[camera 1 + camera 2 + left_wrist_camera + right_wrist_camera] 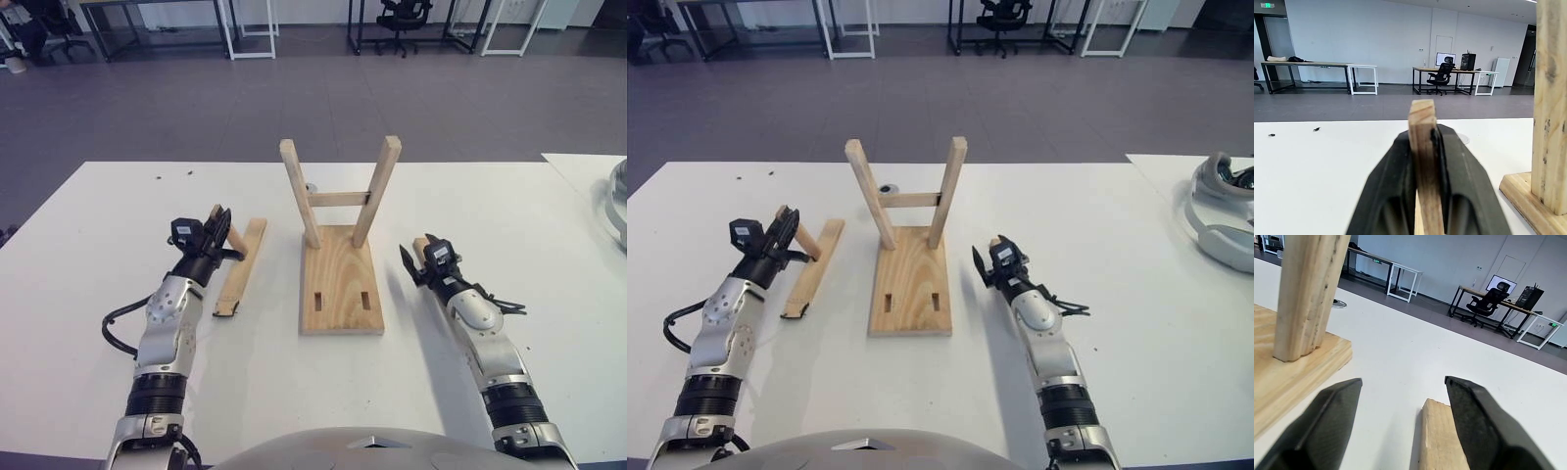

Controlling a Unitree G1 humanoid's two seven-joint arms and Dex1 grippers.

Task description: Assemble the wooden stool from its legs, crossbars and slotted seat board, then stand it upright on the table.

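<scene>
On the white surface [98, 225], the left gripper [219, 223] is closed on one bar of a loose leg frame [240, 266] lying left of the seat board [341, 284]. The right gripper [418, 255] is held open around the end of a wooden piece [1442, 440], unclamped. The board lies flat between them, its near slots [318, 300] empty. Farther off, two legs [299, 191] joined by a crossbar [338, 199] are stood in its far end. About half is judged done: fitting the second leg set and standing the stool upright are left.

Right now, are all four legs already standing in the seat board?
No, only two legs stand in the seat board; its two near slots are empty.
</scene>
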